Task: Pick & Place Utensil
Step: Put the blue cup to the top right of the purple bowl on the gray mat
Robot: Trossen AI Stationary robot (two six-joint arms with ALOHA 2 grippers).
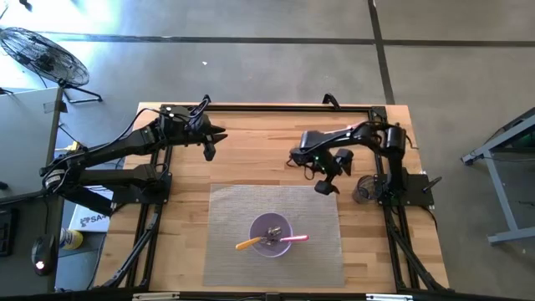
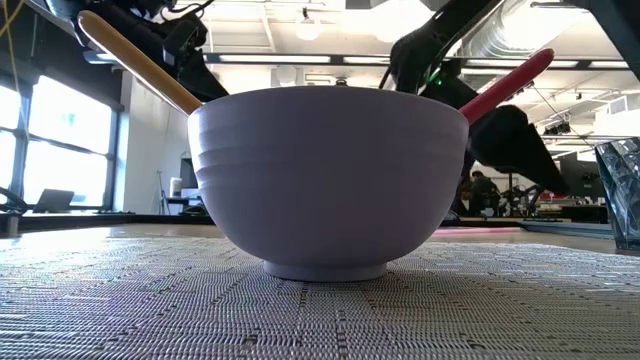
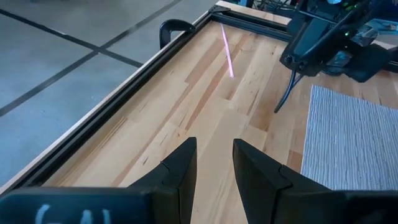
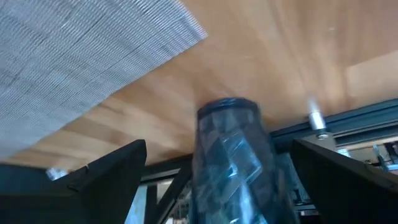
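Note:
A lavender bowl [image 1: 272,235] [image 2: 325,180] stands on its foot on a grey woven mat [image 1: 226,209]. Two utensils lean on its rim. The yellow-handled one [image 1: 247,243] [image 2: 140,65] sticks out toward the table's left, the pink-handled one [image 1: 298,239] [image 2: 505,85] toward the right. My right gripper [image 1: 326,186] [image 4: 221,149] is open above the mat's far right corner, its fingers facing a clear glass [image 1: 364,190] [image 4: 233,162] and apart from it. My left gripper [image 1: 210,150] [image 3: 214,152] waits over bare wood near the far left, narrowly open.
The glass stands on the wood near the right arm's base, and shows at the right edge of the low view [image 2: 622,195]. A black frame rail [image 3: 124,93] runs along the table's far edge. Bare wood [image 1: 251,159] lies between the mat and the far edge.

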